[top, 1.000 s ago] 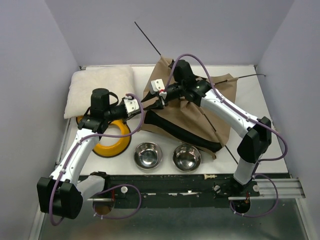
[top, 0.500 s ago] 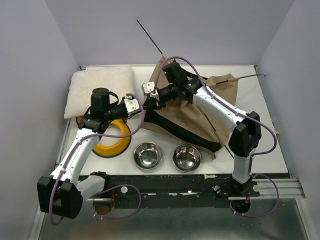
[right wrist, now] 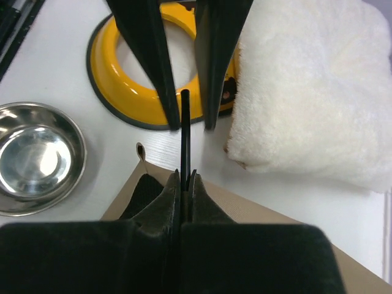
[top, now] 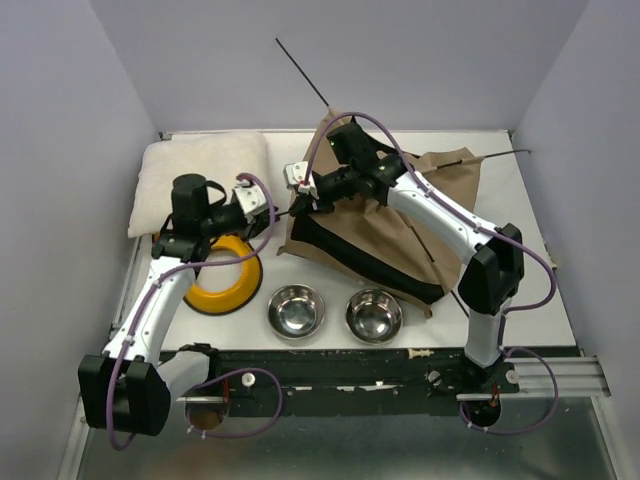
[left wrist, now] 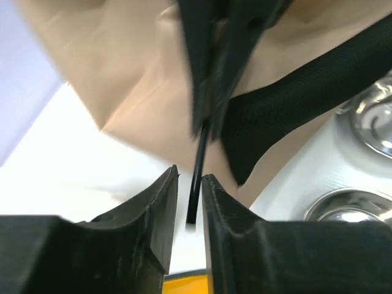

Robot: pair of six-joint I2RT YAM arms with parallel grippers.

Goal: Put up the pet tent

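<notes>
The tan pet tent (top: 390, 225) with black trim lies collapsed at the middle back of the table. It also fills the left wrist view (left wrist: 141, 79). My right gripper (top: 303, 198) is at the tent's left corner, shut on a thin black pole (right wrist: 184, 122) that sticks out past its fingertips (right wrist: 184, 174). My left gripper (top: 280, 210) is open by a narrow gap (left wrist: 190, 177). The pole's free end (left wrist: 195, 190) sits between its fingers (right wrist: 144, 55), not clamped. Other pole ends (top: 300, 70) stick out behind the tent.
A cream fluffy cushion (top: 200, 175) lies at the back left, close to the pole tip (right wrist: 312, 79). A yellow ring bowl (top: 225, 285) sits under my left arm. Two steel bowls (top: 296, 310) (top: 373, 315) stand along the near edge.
My right gripper has moved down and shut on the pole at the tent corner. My left arm has drawn back to the left, so only the pole's tip is between its fingers.
</notes>
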